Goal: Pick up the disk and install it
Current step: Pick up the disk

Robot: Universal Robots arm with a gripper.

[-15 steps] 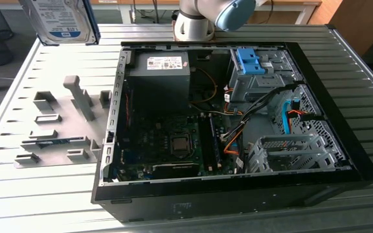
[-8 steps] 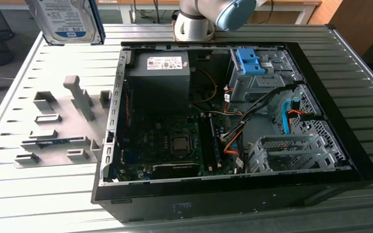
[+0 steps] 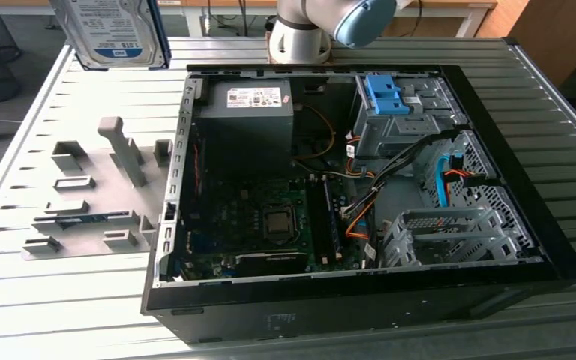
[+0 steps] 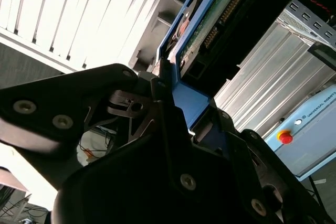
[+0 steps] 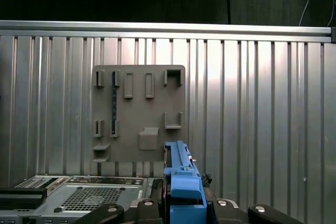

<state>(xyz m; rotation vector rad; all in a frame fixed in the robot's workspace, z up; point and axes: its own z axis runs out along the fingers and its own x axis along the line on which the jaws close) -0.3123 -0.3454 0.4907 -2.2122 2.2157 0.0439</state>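
The disk (image 3: pixel 108 30) is a silver hard drive with a blue-and-white label and blue side rails. In the exterior view it hangs high at the far left, above the slatted table. In the second wrist view my gripper (image 4: pixel 176 95) is shut on the disk's blue rail, and the disk's (image 4: pixel 210 22) circuit-board side runs away from the fingers. The first wrist view has the blue handle of the disk (image 5: pixel 184 179) edge-on between the black fingers of the gripper (image 5: pixel 184 207), high above the table.
An open computer case (image 3: pixel 528 247) lies on the slatted metal table (image 3: pixel 58 307), with a power supply (image 3: pixel 248 112) and a drive cage topped by a blue bracket (image 3: pixel 386 94). A grey holder plate (image 3: pixel 98 195) (image 5: pixel 139 114) lies at the exterior view's left of the case.
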